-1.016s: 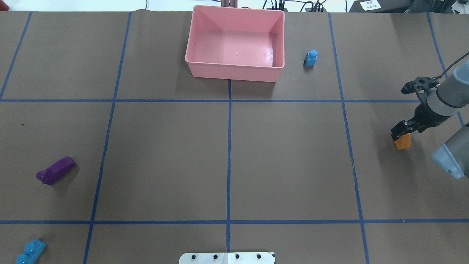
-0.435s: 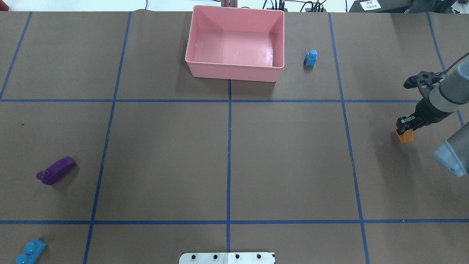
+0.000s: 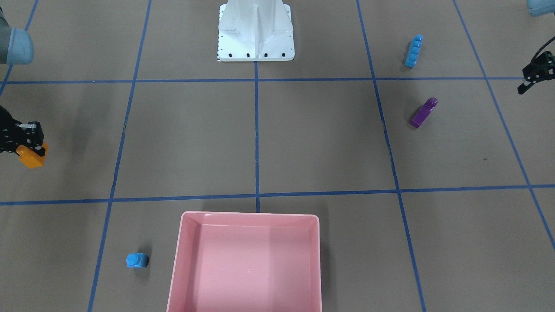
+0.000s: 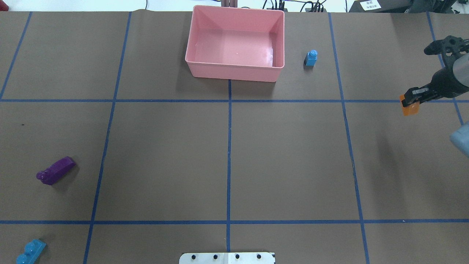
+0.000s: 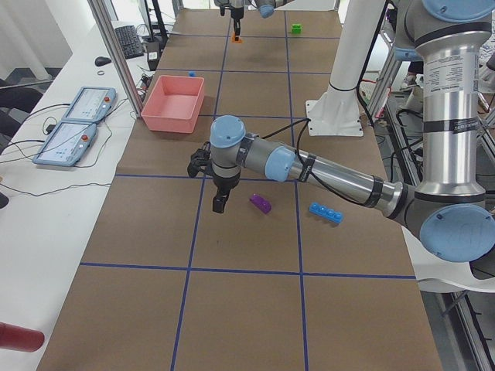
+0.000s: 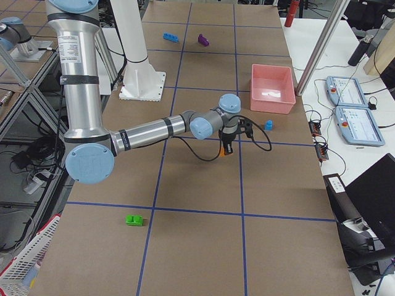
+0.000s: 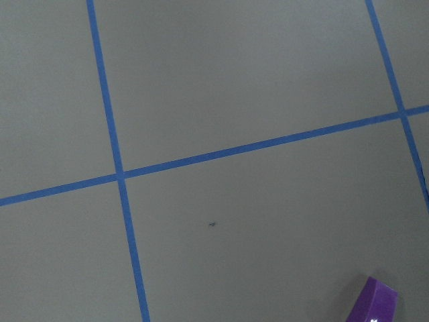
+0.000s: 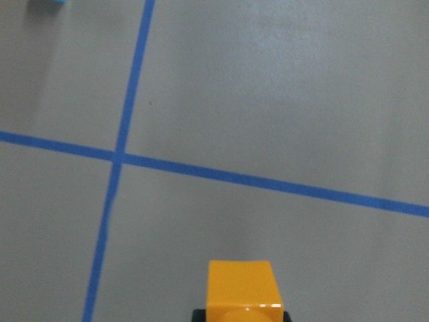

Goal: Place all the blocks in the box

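Box [image 4: 231, 74] at twelve o'clock: empty, none of five blocks in.
Right gripper [image 4: 410, 101] clenched on orange block [image 4: 410, 109], aloft at three; left gripper [image 5: 220, 205] jaws unreadable. Long blue block [image 4: 31, 251] at eight, purple wedge [image 4: 55, 170] at nine, green block [image 6: 133, 219] (side view only), small blue block [image 4: 311, 58] at one: all outside.

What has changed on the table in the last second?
The right gripper shut on the orange block and lifted it. The box, small blue block, purple block and long blue block stayed put.
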